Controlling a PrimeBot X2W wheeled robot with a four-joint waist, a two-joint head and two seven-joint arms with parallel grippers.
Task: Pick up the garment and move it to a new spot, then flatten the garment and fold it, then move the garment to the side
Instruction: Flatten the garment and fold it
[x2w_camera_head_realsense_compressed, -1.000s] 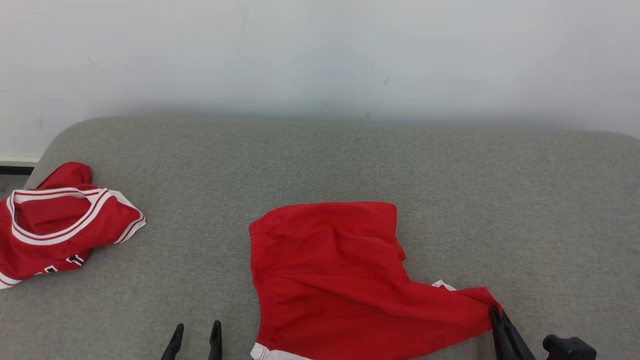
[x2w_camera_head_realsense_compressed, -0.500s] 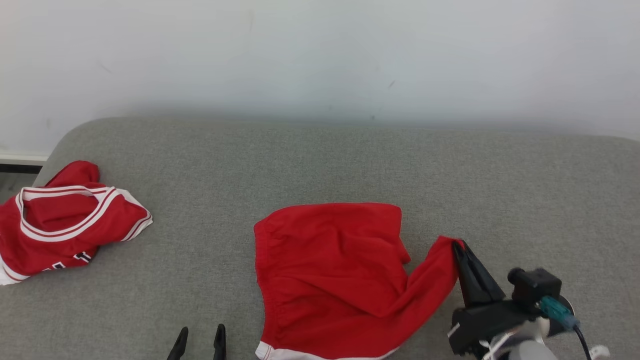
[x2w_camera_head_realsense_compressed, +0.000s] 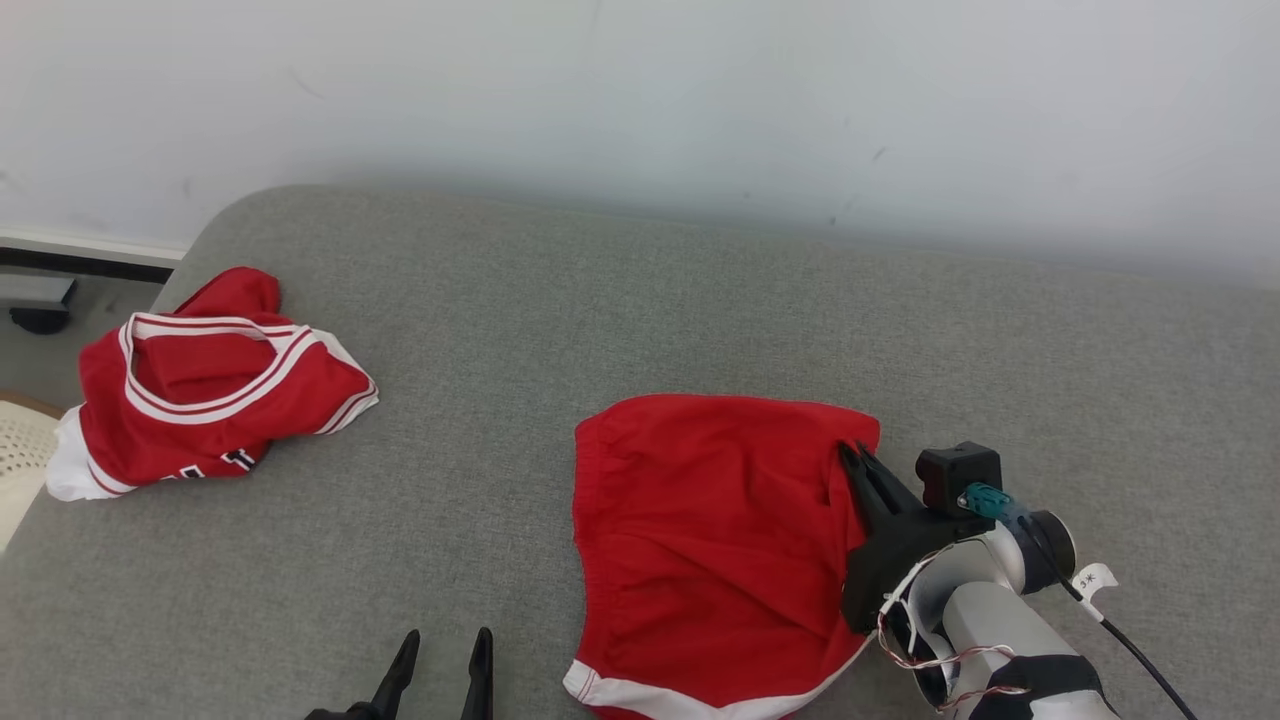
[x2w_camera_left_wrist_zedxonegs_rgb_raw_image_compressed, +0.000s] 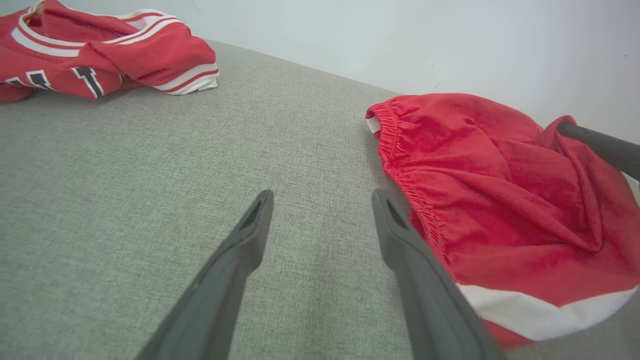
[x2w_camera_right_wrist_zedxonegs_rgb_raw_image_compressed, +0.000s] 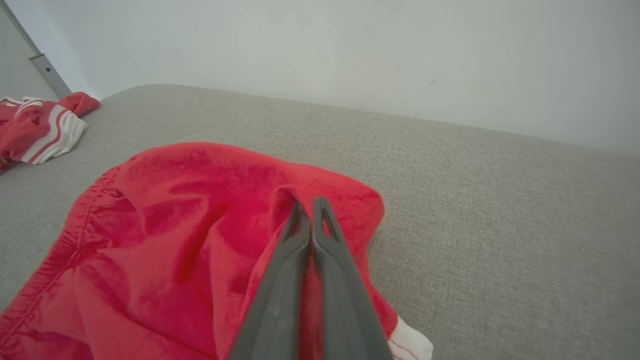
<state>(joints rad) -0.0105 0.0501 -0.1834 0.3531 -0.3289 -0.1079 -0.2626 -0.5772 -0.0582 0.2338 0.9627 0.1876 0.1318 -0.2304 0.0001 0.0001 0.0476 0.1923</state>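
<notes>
Right claw (x2w_camera_head_realsense_compressed: 852, 452) pressed together, pinching a fold of the red shorts (x2w_camera_head_realsense_compressed: 710, 540) at their far right corner, the cloth doubled over itself there; the shorts lie midway across the grey fabric surface (x2w_camera_head_realsense_compressed: 560, 300), white hem nearest the robot; left claw (x2w_camera_head_realsense_compressed: 445, 645) spread over bare fabric just left of them; a crumpled red jersey (x2w_camera_head_realsense_compressed: 210, 390) at the far left, well apart.

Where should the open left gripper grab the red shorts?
Likely the gathered waistband edge of the red shorts, coming from the robot's left: it faces the left gripper, stands puckered off the grey cushion, and the right gripper pinches the opposite side.
</notes>
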